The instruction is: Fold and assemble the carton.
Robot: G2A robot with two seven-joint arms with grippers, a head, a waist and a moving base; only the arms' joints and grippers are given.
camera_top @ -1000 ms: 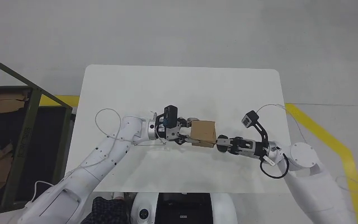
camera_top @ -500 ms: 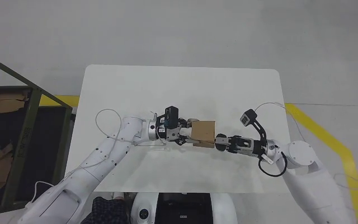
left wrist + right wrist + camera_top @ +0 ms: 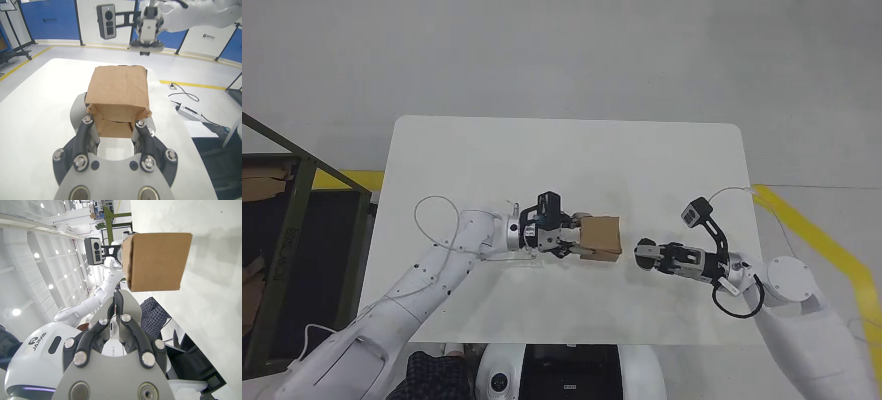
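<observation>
A small brown carton [image 3: 600,238] is held up over the middle of the white table [image 3: 662,160]. Its far end is closed, and its near end with ragged flaps faces my left gripper [image 3: 113,121]. My left gripper [image 3: 570,240] is shut on that near end, a finger [image 3: 86,128] on each side of the carton [image 3: 119,89]. My right gripper [image 3: 642,250] is shut on nothing a short gap to the right of the carton. In the right wrist view the pads of the right gripper [image 3: 115,303] press together just short of the carton [image 3: 157,262].
A thin white cable [image 3: 432,208] loops over the table by the left arm. A green frame with cardboard [image 3: 282,200] stands off the table's left edge. The back half of the table is bare.
My right gripper has pulled back to the right, off the carton's end, leaving a gap. The carton and left gripper have shifted slightly left.
</observation>
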